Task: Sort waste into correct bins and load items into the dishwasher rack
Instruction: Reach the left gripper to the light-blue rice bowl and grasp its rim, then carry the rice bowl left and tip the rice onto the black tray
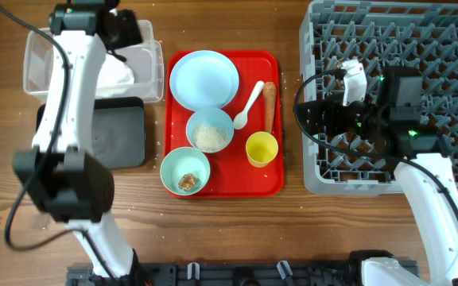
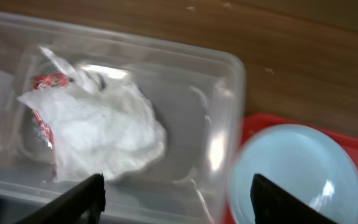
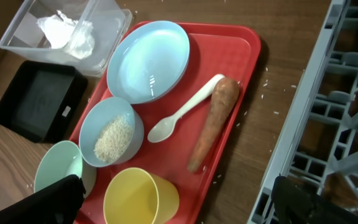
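Observation:
A red tray (image 1: 245, 179) holds a pale blue plate (image 1: 203, 78), a blue bowl of rice (image 1: 210, 129), a green bowl with a food scrap (image 1: 185, 170), a yellow cup (image 1: 261, 148), a white spoon (image 1: 249, 107) and a carrot (image 1: 269, 106). My left gripper (image 1: 122, 30) is open and empty above the clear bin (image 1: 153, 75), which holds a crumpled white wrapper (image 2: 98, 124). My right gripper (image 1: 315, 111) is open and empty at the left edge of the grey dishwasher rack (image 1: 420, 32); in its wrist view the yellow cup (image 3: 140, 199) lies between the fingers, below them.
A black bin (image 1: 122, 135) sits in front of the clear bin, left of the tray. Bare wood shows between the tray and the rack, with a few spilled rice grains. The rack fills the right side.

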`<action>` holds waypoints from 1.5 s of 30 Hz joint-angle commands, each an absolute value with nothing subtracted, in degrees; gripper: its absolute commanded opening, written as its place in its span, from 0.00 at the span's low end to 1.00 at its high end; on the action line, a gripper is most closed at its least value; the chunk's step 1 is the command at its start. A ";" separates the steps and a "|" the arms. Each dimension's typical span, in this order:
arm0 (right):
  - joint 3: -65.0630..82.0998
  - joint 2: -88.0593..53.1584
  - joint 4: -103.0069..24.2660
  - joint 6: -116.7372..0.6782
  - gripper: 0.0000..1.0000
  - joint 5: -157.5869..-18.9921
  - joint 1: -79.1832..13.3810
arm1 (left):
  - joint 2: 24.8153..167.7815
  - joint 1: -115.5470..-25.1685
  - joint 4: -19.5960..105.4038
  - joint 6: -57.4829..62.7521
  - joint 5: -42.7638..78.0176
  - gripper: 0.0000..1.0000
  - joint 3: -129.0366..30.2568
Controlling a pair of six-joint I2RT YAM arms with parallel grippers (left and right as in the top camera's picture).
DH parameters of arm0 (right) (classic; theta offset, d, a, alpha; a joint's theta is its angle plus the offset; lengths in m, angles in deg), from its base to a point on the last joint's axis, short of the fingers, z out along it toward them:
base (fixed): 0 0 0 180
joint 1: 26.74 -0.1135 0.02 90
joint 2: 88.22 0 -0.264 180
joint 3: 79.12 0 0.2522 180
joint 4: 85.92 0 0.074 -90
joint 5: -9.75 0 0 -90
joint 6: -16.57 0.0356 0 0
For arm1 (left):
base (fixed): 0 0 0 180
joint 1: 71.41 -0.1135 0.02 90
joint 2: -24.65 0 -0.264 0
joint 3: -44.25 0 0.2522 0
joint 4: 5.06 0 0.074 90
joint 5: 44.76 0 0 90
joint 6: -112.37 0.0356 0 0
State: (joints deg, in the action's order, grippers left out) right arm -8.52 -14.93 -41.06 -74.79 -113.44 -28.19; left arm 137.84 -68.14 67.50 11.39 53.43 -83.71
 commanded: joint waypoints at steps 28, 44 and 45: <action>-7.62 -14.51 -39.84 -64.22 0.98 -106.62 -28.15 | 138.17 -46.09 72.16 10.21 40.29 0.74 -65.89; -7.62 -14.51 -36.54 -64.30 0.99 -106.62 -28.15 | 138.34 -39.38 56.40 16.39 38.46 0.57 -51.05; -7.62 -14.51 -36.56 -64.30 0.99 -106.59 -28.15 | 138.41 -39.38 56.07 16.39 38.48 0.46 -51.05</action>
